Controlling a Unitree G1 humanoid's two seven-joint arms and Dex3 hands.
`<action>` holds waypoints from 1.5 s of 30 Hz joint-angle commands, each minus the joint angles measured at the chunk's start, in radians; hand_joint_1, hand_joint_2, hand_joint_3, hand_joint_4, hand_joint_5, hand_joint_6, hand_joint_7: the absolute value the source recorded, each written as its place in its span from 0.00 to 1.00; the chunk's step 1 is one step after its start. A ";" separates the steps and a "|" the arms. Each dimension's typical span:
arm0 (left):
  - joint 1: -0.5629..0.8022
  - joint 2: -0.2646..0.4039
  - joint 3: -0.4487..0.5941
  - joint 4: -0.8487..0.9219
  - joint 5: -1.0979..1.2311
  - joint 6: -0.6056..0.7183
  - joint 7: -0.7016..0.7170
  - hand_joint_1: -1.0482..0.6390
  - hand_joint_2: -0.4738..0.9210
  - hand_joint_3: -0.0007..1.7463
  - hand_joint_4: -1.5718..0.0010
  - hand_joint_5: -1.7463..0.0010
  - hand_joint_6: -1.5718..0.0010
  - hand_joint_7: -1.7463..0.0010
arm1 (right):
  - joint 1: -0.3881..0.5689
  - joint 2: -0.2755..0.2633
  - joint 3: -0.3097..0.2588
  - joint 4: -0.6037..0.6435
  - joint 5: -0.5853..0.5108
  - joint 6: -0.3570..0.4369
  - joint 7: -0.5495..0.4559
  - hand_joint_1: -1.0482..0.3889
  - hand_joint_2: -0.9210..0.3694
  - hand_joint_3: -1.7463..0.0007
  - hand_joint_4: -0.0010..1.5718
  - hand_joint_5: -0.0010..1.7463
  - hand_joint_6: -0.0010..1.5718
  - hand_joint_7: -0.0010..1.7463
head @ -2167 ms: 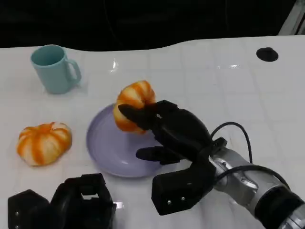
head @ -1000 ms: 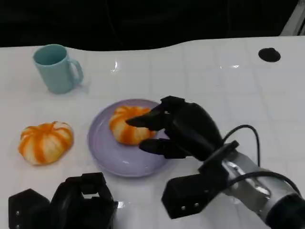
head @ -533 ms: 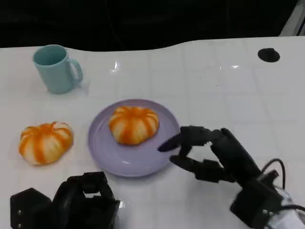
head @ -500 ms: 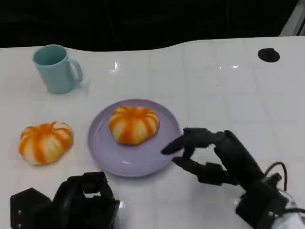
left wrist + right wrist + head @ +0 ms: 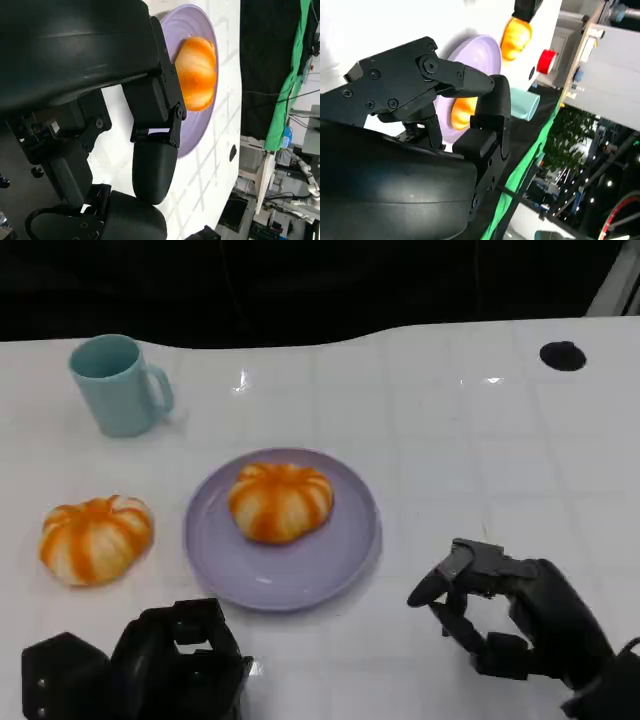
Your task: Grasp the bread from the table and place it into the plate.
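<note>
Orange-and-white striped round bread (image 5: 281, 501) sits on round lavender plate (image 5: 220, 560). Right hand (image 5: 520, 620) near plate's right rim, fingers nearly closed, grasping nothing. Left hand (image 5: 150, 670) just below plate, curled, empty. Second striped bread (image 5: 95, 539) left of plate.

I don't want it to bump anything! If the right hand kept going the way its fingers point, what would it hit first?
Probably the plate. The right hand holds nothing, and its fingers point across bare table toward the plate's near rim. Its height is hard to judge, so it might pass above.
</note>
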 commanded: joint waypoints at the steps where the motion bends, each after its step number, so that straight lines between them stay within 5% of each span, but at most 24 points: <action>1: 0.012 0.009 0.000 -0.017 -0.002 0.011 0.007 0.00 0.59 0.62 0.00 0.30 0.10 0.39 | 0.070 -0.010 -0.034 -0.075 0.045 0.078 0.030 0.47 0.14 0.56 0.43 1.00 0.45 0.77; 13: 0.012 0.014 0.004 -0.017 -0.008 0.013 0.002 0.00 0.63 0.57 0.00 0.31 0.09 0.44 | 0.230 0.008 -0.071 -0.292 0.104 0.319 0.052 0.44 0.14 0.55 0.48 1.00 0.46 0.82; 32: 0.029 0.024 0.007 -0.041 -0.012 0.023 -0.005 0.00 0.65 0.56 0.00 0.31 0.09 0.49 | 0.239 0.082 -0.108 -0.201 0.087 0.263 0.033 0.39 0.12 0.58 0.52 1.00 0.45 0.93; 45: 0.013 0.027 0.011 0.002 -0.005 0.001 -0.003 0.00 0.66 0.54 0.00 0.31 0.08 0.50 | 0.205 0.103 -0.116 -0.080 0.092 0.146 0.061 0.39 0.12 0.59 0.53 1.00 0.46 0.95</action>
